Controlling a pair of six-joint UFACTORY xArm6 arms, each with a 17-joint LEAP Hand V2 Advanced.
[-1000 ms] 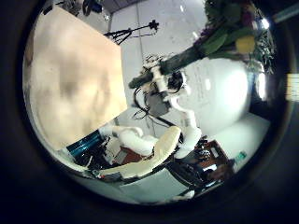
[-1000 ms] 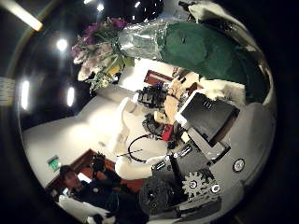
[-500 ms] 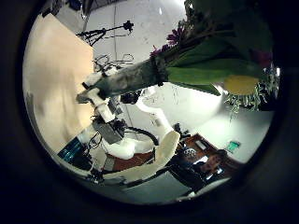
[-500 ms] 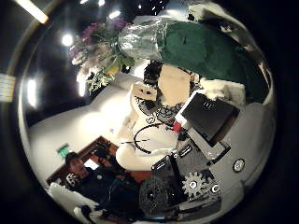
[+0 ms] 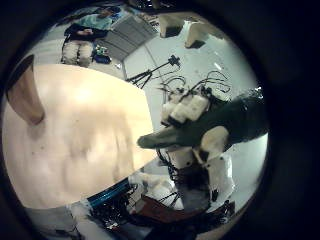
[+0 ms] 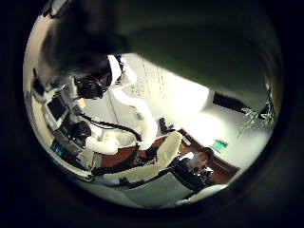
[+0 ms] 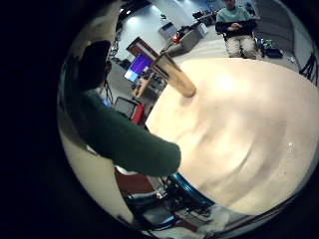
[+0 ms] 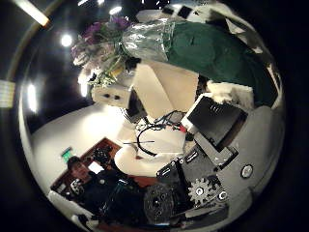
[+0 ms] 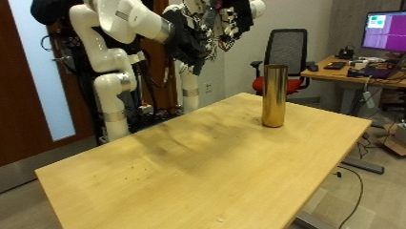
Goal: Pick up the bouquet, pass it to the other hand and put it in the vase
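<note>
Both hands were up high over the far edge of the wooden table, roughly 11 o'clock from its middle, bunched together with the bouquet between them. Nothing was touching the table up there.

Right hand: closed on the bouquet. The left little finger side palm view had its fingers wrapped round the dark green wrap, with the narrow end of the wrap poking out past them. In the right thumb side palm view the wrap ran straight across the palm, and the flowers, purple and pale, fanned out beyond a clear sleeve.

Left hand: right beside the bouquet, just under the flower end as the right palm saw it. The green wrap filled a big part of the left thumb side palm view, so it was very near that palm. I couldn't tell whether the left fingers were curled or straight, nor whether they touched the wrap.

The vase, a tall brass-coloured cylinder, stood upright on the table near its far corner, about 2 o'clock from the table's middle, well apart from the hands and with nothing showing in it. The right little finger side palm view had it past the wrap, on bare tabletop.

A black office chair stood behind the vase at about 12 o'clock from it, off the table.
</note>
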